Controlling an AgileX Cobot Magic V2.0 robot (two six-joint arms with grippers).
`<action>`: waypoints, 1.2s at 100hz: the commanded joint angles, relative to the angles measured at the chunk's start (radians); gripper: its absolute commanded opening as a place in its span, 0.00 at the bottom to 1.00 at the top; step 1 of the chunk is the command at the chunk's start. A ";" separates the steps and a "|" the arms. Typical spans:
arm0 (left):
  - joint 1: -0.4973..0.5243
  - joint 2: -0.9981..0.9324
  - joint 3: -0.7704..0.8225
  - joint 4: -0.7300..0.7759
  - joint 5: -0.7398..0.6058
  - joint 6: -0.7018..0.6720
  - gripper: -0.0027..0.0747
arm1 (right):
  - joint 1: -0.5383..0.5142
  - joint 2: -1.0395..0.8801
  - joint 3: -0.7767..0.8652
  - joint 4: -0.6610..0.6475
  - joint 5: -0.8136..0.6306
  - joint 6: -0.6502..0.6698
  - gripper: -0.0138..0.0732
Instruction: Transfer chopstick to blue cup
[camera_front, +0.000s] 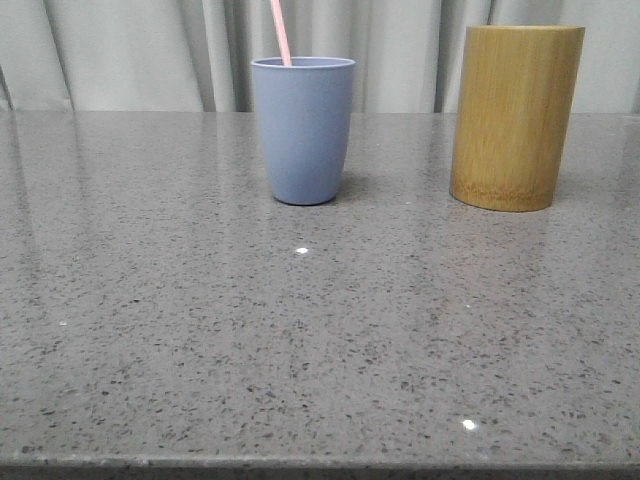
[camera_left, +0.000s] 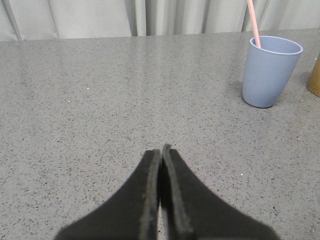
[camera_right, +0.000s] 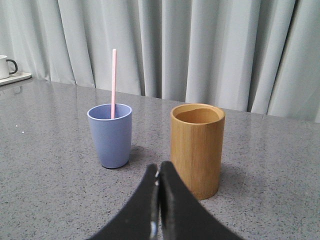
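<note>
The blue cup (camera_front: 303, 130) stands upright on the grey speckled table, at the back middle. One pale pink chopstick (camera_front: 281, 32) stands in it, leaning against the rim and rising out of the top of the front view. The cup (camera_left: 269, 71) and chopstick (camera_left: 253, 22) also show in the left wrist view, and the cup (camera_right: 110, 135) and chopstick (camera_right: 113, 82) in the right wrist view. My left gripper (camera_left: 161, 150) is shut and empty, low over bare table, well short of the cup. My right gripper (camera_right: 159, 167) is shut and empty, in front of the two cups. Neither gripper shows in the front view.
A taller yellow-brown bamboo cylinder (camera_front: 515, 117) stands to the right of the blue cup; its inside looks empty in the right wrist view (camera_right: 197, 149). A white mug (camera_right: 6, 66) on a tray sits far off. Grey curtains hang behind the table (camera_front: 300, 330).
</note>
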 joint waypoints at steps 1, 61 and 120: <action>0.001 0.012 -0.025 -0.007 -0.081 -0.005 0.01 | -0.005 0.012 -0.023 -0.010 -0.086 -0.012 0.09; 0.016 0.004 0.010 0.024 -0.129 -0.007 0.01 | -0.005 0.012 -0.023 -0.010 -0.086 -0.012 0.09; 0.302 -0.051 0.409 -0.153 -0.684 0.232 0.01 | -0.005 0.012 -0.023 -0.010 -0.084 -0.012 0.09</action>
